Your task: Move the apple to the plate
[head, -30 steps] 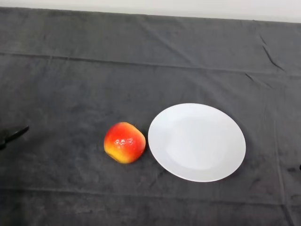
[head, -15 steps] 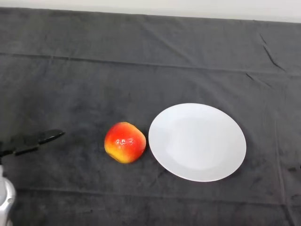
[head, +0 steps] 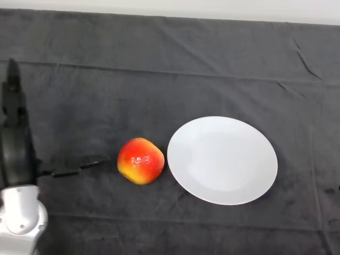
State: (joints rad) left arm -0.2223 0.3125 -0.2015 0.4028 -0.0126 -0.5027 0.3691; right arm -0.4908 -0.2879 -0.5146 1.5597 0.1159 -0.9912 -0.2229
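A red and yellow apple (head: 141,160) lies on the dark cloth just left of a white plate (head: 222,160), close to its rim. My left hand (head: 16,149) is at the left edge, open. One straight finger (head: 79,162) reaches toward the apple and ends just short of its left side. Another finger (head: 11,90) points up toward the far side of the table. The silver-grey wrist (head: 21,215) shows at the lower left.
The dark cloth (head: 159,69) covers the whole table, with creases along the back and at the right side. A pale wall strip runs along the top edge.
My left hand has come in further from the lower left and moved right toward the apple; its fingers are still spread. The apple and plate have not moved.
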